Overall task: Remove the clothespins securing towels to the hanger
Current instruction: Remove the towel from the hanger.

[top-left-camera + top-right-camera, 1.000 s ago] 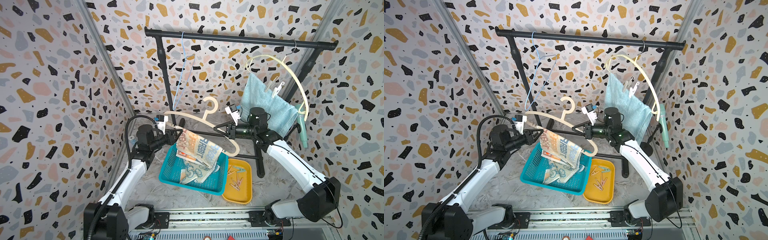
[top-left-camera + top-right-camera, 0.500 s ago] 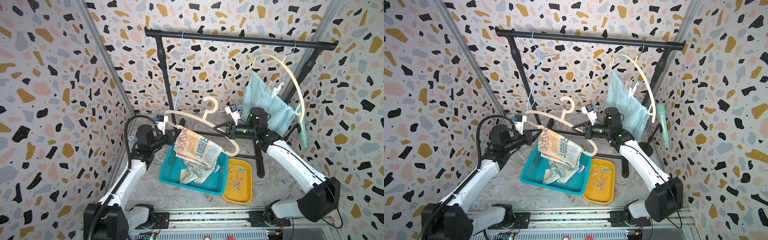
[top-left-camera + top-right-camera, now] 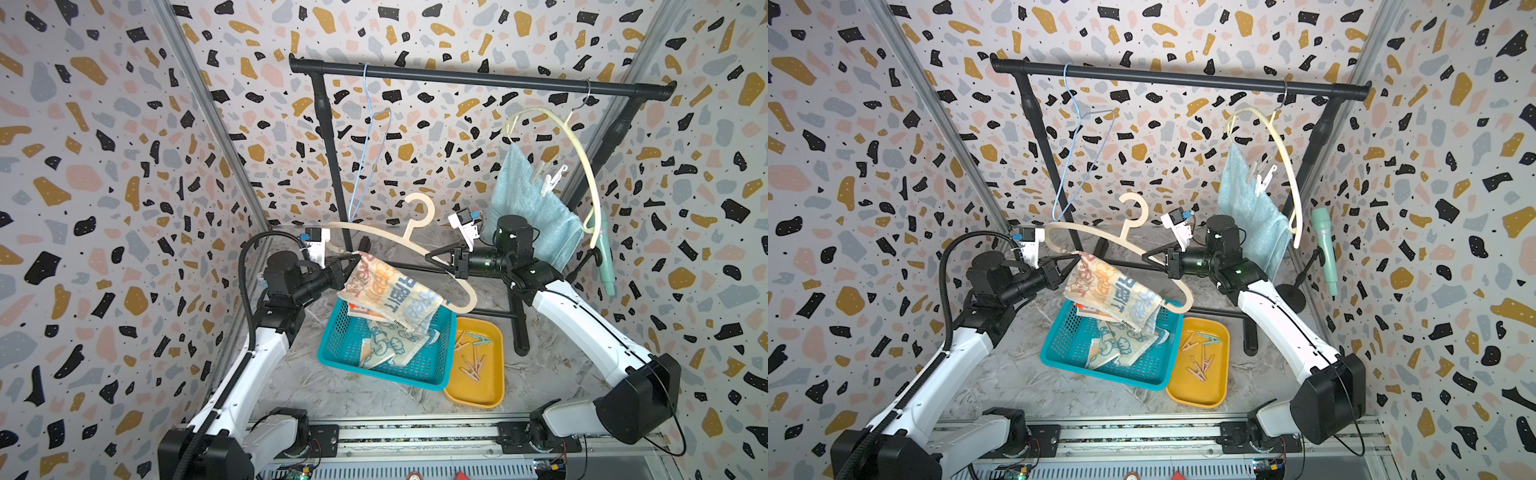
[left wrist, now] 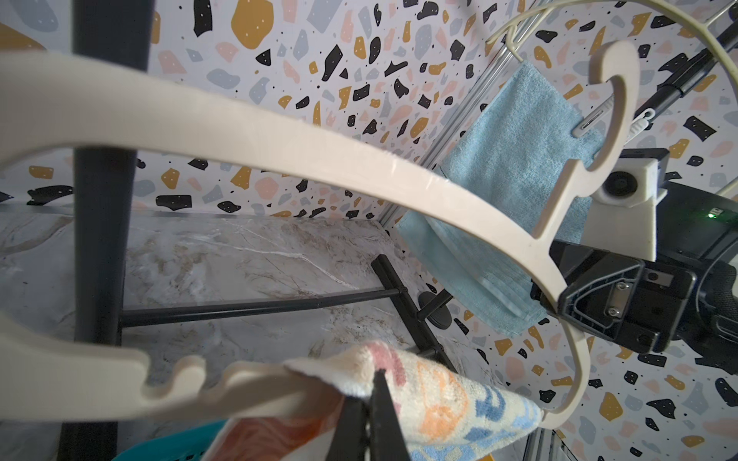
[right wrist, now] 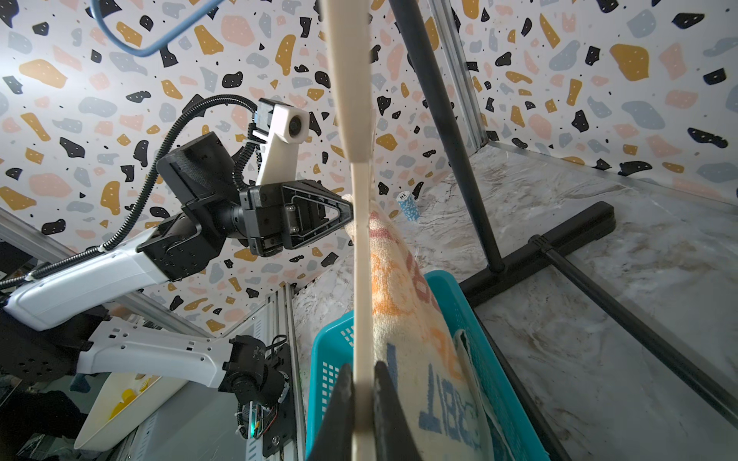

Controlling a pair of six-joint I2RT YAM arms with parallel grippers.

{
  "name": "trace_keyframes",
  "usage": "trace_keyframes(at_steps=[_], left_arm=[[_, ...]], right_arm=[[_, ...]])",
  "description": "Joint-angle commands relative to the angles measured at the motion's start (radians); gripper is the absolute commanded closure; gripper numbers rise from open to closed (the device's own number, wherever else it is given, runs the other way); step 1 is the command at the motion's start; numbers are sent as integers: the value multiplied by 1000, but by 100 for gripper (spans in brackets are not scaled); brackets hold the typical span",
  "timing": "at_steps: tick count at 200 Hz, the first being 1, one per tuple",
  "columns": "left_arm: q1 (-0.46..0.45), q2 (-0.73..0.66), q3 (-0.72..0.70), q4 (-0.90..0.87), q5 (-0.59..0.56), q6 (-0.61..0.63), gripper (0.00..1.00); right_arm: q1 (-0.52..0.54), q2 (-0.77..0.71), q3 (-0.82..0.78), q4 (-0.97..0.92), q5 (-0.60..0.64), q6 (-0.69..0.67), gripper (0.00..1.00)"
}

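- Terrazzo-print walls (image 3: 104, 208) enclose a marbled grey surface (image 3: 353, 390).
- A cream plastic hanger (image 4: 279, 147) slants from far left down to near right. The right gripper (image 5: 361, 371) has its jaws clamped on its arm.
- The left gripper (image 4: 378, 377) has its jaws pinched together on the terry RABBIT towel (image 3: 390, 291) draped there.
- Slim clothespins (image 3: 549, 183): two clip the far-right light-blue towel (image 3: 528, 212); others lie in the yellow tray (image 3: 478, 395).

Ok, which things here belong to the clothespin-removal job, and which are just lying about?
Job: pale clothespins on the light-blue terry towel; RABBIT towel on the cream hanger; loose clothespins in the yellow tray; cartoon towel in the teal basket.
Lying about: bare blue wire hanger; mint-green toy microphone; poker-chip stack.
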Motion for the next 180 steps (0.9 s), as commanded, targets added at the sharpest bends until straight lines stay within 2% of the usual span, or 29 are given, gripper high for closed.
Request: trace_keyframes(at_steps=[1, 180], left_arm=[[6, -33, 39, 43, 16, -15, 100], [6, -130, 122, 136, -7, -171, 100]], right_arm=[[5, -23, 34, 27, 11, -4, 100], [6, -34, 25, -4, 98, -15, 100]])
